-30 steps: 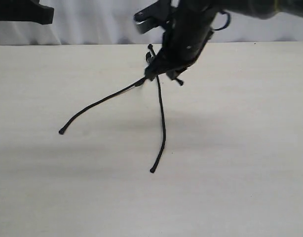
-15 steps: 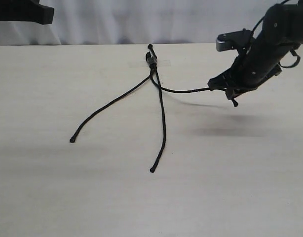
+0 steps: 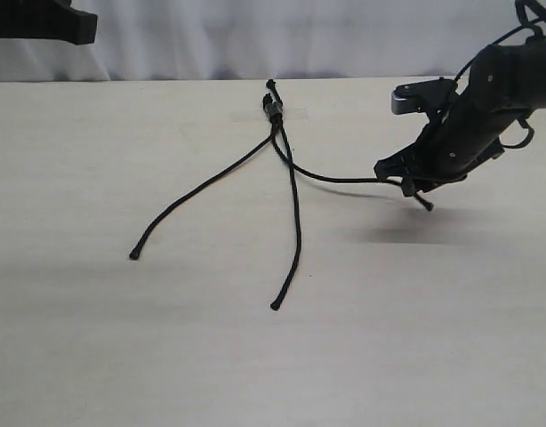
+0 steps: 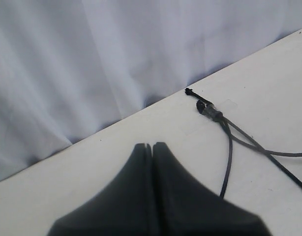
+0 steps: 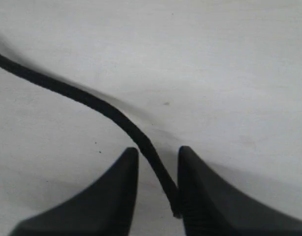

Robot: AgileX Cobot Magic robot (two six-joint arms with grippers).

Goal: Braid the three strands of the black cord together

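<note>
The black cord has its knotted end (image 3: 273,107) taped near the table's far edge. One strand (image 3: 202,187) runs out to the left and another (image 3: 296,222) comes straight toward the front. The third strand (image 3: 344,179) curves right to my right gripper (image 3: 415,187). In the right wrist view that gripper (image 5: 158,152) is open, and the strand's end (image 5: 106,110) lies between the fingers, leaning on one of them. My left gripper (image 4: 152,145) is shut and empty, held above the table short of the knot (image 4: 210,109).
A white curtain (image 3: 184,40) hangs behind the table's far edge. The left arm (image 3: 42,22) shows at the top left of the exterior view. A clear piece of tape (image 3: 295,114) lies by the knot.
My right gripper carried the third strand from the knot out to the right, dropped lower, and its jaws parted. The left strand's tip shifted slightly right.
</note>
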